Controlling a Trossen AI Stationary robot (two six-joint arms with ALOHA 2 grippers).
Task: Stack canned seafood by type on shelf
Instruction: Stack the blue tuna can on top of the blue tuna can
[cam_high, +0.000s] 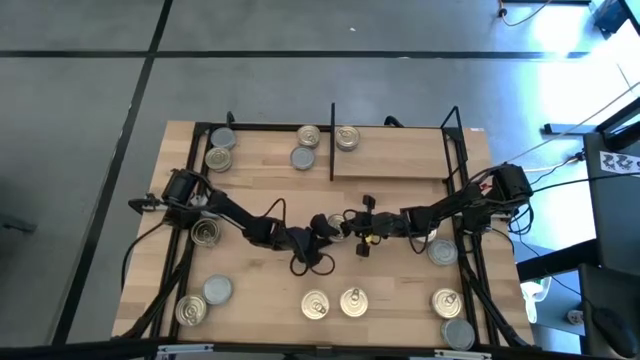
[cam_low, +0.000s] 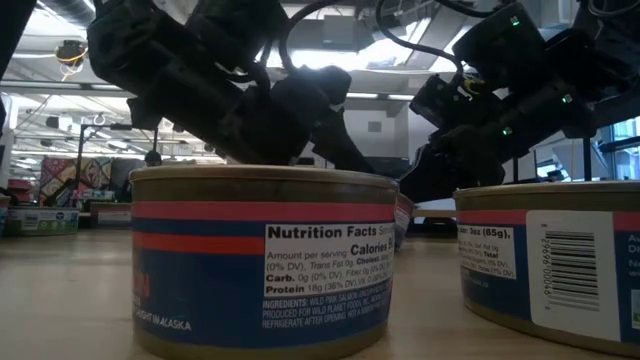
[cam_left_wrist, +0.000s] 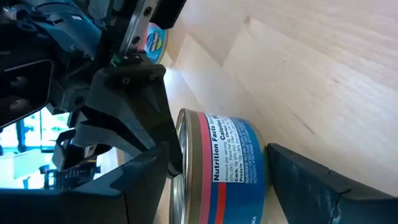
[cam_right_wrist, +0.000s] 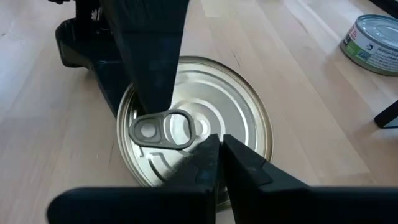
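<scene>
A small round tin (cam_high: 343, 224) with a silver pull-tab lid (cam_right_wrist: 205, 118) and a blue-and-red label (cam_left_wrist: 233, 168) is at the middle of the table, between my two grippers. My left gripper (cam_high: 328, 230) comes from the table's left and is closed on it. My right gripper (cam_high: 358, 236) comes from the right and is shut, its tips (cam_right_wrist: 217, 146) at the lid beside the pull tab (cam_right_wrist: 160, 129). The shelf (cam_high: 400, 158), with its black divider (cam_high: 332, 140), runs along the far edge and holds one tin (cam_high: 308, 135). My left gripper has one finger (cam_right_wrist: 155, 68) lying flat across the tin's lid and the other (cam_left_wrist: 311, 186) against its bottom (cam_left_wrist: 261, 180). The tin sits between them with its label facing out. I cannot tell whether it is clear of the table. My right gripper's shut fingertips (cam_right_wrist: 205, 152) rest on the lid near its rim (cam_right_wrist: 249, 155), next to the tab ring, slanting down from the table's right. I cannot tell whether they truly touch it.
Loose tins lie around the table: several at the left (cam_high: 205, 232), a few at the right (cam_high: 442, 252), several along the near edge (cam_high: 315, 305) (cam_high: 353, 302) (cam_high: 447, 302). Two of them fill the low view's foreground (cam_low: 265, 260) (cam_low: 550, 260). Cables trail beside both arms.
</scene>
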